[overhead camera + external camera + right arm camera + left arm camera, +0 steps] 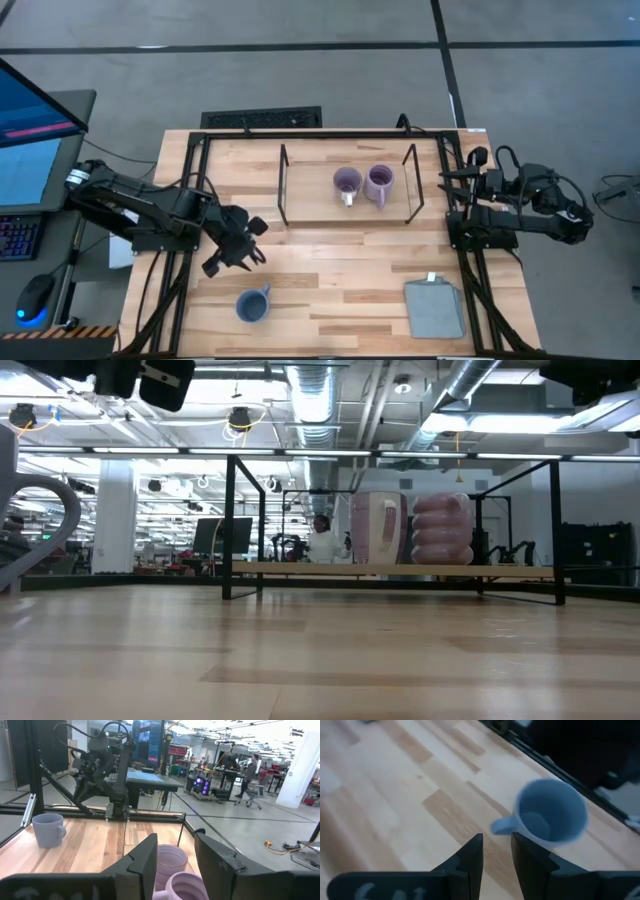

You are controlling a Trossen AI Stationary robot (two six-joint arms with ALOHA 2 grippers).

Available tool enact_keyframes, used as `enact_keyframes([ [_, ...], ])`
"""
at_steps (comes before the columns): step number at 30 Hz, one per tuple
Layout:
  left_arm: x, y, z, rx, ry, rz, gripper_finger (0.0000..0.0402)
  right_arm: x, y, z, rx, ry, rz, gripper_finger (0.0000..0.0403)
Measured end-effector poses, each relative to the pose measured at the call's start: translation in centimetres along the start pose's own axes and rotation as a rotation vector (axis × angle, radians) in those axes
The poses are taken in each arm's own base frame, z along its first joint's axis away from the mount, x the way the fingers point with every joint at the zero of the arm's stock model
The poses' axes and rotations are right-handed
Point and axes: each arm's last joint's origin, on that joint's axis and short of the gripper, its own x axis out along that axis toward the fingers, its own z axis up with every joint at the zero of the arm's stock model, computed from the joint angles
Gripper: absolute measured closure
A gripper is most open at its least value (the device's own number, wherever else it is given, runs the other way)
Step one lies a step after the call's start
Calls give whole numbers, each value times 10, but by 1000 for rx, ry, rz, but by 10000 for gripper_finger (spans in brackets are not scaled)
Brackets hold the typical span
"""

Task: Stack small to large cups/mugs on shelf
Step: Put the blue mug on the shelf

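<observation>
2 purple mugs (362, 185) already stand side by side on the shelf (310, 205), so the blue mug (252, 304) alone on the table, just below the left gripper (237, 250), is likely the next target. That gripper hangs above it, tilted down, fingers (472, 857) narrowly parted and empty. The right gripper (175, 855) waits beside the shelf's right end, fingers apart, holding nothing.

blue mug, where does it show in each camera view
High view: blue mug near the front edge, just below the left claw.
Low view: only its handle shows at the left edge.
Left wrist view: beyond the claw.
Right wrist view: far left.
Shared landmark: the left arm.
</observation>
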Motion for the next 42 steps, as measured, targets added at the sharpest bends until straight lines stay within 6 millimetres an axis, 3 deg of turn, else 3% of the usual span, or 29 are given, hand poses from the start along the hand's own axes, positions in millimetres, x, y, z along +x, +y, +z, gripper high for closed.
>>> enact_keyframes([
  [19, -2, -11, -15, 203, 91, -198, 311, 0, 0, 0, 0, -4, -1, 249],
  [42, -3, -7, -21, 183, 245, -34, 311, 0, 0, 0, 0, -4, -1, 250],
])
